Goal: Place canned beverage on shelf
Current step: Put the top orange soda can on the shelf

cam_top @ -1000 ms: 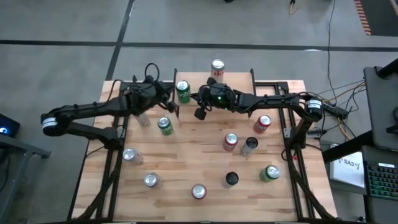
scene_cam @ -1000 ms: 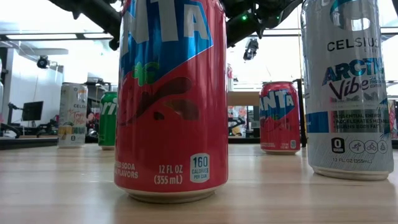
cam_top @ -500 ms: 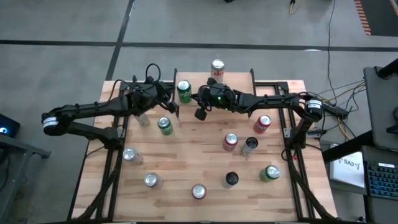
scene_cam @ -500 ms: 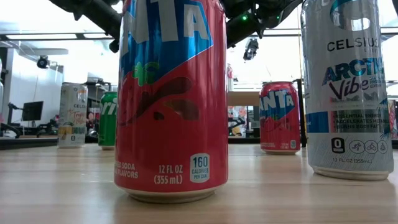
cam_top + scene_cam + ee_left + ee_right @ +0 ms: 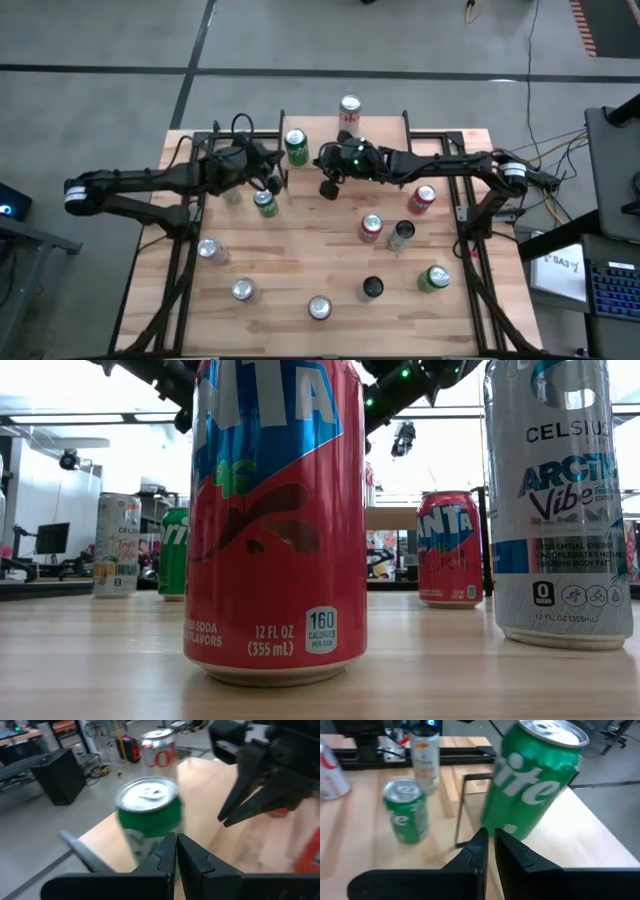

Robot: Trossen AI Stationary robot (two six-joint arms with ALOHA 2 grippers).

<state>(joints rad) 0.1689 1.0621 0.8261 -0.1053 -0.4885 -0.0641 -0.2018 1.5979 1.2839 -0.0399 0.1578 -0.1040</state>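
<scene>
Canned beverage: a green Sprite can (image 5: 296,147) is standing upright on the left part of the shelf (image 5: 385,130), at the far middle of the worktop (image 5: 300,260).
Second can on shelf: a silver can (image 5: 349,106) is standing at the shelf's far edge, right of the green one and apart from it.
Progress: two cans are sitting on the shelf, so the task is looking partly done. About ten more cans are standing scattered over the worktop, which suggests most of the stocking is left.
Left pincer (image 5: 272,182): it is hanging fully closed with nothing in it, just off the shelf's near left corner and just beside another green can (image 5: 264,202) on the worktop.
Right pincer (image 5: 326,187): it is hanging closed and empty at the shelf's near edge, right of the left pincer and near it.
Likely next: one arm is probably going to have to open and take a worktop can, the green one by the left pincer being closest.
Writing, shelf cans: the green can is showing white "ite" lettering. The silver can is showing red letters that are looking like "Co".
Writing, near cans: a red can (image 5: 275,520) is showing "NTA", "12 FL OZ (355 mL)" and "160 CALORIES PER CAN". A silver can (image 5: 560,500) is reading "CELSIUS ARCTIC Vibe".
Writing, farther cans: a second red can (image 5: 448,548) is showing the same "NTA" lettering.
</scene>
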